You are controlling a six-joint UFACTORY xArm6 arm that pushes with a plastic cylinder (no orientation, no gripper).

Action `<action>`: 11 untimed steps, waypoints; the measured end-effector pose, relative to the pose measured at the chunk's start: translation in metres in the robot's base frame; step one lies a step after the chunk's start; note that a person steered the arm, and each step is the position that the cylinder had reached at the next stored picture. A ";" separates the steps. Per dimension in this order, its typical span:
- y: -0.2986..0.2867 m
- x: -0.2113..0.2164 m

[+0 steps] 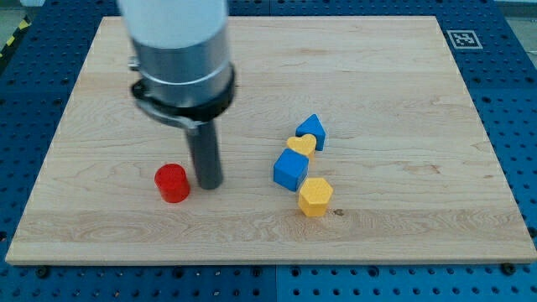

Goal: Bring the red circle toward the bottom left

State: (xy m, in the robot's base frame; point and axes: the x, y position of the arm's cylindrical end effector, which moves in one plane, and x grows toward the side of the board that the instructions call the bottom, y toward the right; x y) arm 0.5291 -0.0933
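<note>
The red circle (172, 183) is a short red cylinder lying on the wooden board (101, 101), left of the middle and near the view's bottom. My tip (210, 185) rests on the board just to the right of the red circle, very close to it; whether they touch cannot be told. The dark rod rises from the tip into the arm's grey body at the view's top left.
A cluster of blocks lies right of the middle: a blue triangle-like block (311, 130), a yellow heart (301, 145), a blue cube (290, 169) and a yellow hexagon (315, 197). A black-and-white marker (462, 39) is on the blue table just outside the board's top right corner.
</note>
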 end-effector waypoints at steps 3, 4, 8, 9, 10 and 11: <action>-0.112 -0.017; -0.124 -0.017; -0.124 0.019; -0.132 -0.013; -0.157 -0.072; -0.169 -0.131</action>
